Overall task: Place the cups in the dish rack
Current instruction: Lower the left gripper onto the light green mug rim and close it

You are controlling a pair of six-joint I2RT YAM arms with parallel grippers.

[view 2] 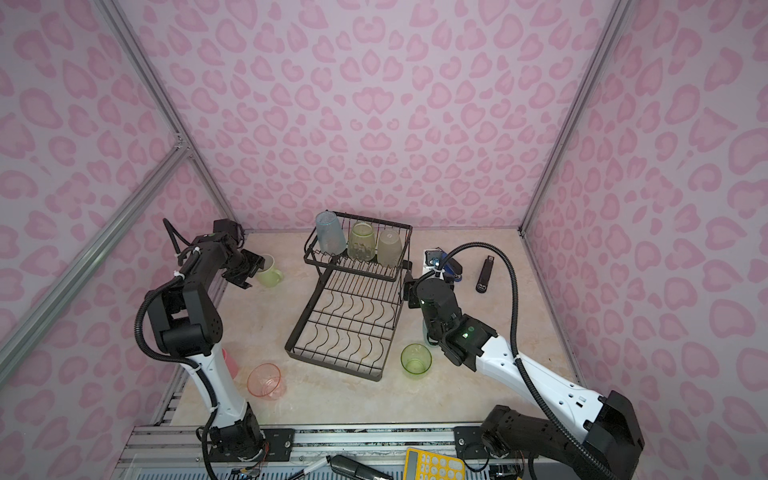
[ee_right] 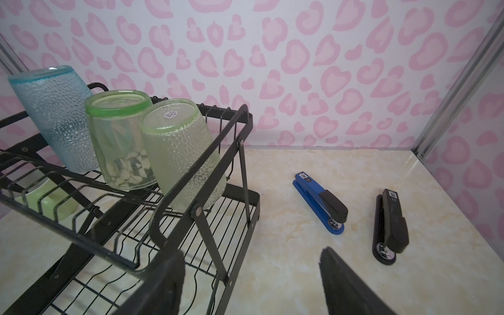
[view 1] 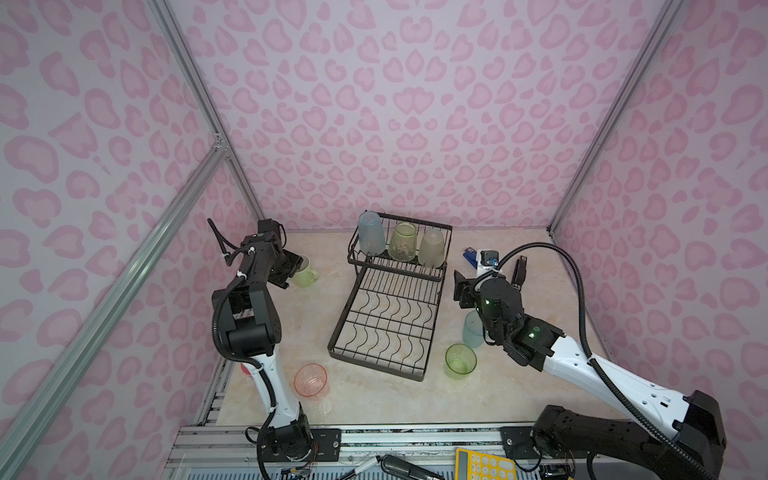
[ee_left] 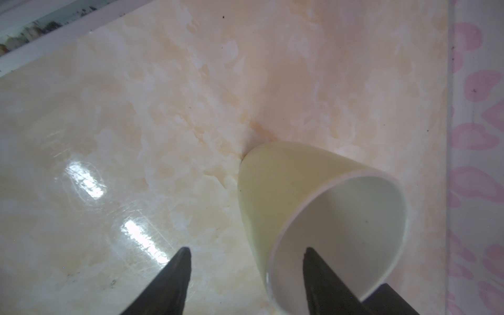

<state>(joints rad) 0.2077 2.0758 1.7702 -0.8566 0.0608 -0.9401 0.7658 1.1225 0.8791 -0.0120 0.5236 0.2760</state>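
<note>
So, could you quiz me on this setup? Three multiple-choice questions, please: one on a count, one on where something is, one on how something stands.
1. How many cups sit in the raised basket of the dish rack?
A. One
B. Three
C. Five

2. Where is the pale-green mug?
A. In that basket
B. On the rack's lower tray
C. On the table, left of the rack

3. How do the basket's cups stand?
A. Mouth up
B. Upside down
C. Lying flat

Answers:
1. B: a blue, a green and a beige one stand in a row there.
2. C: it stands by the left gripper, which has one finger inside it.
3. B: their bases face up in the right wrist view.
</note>
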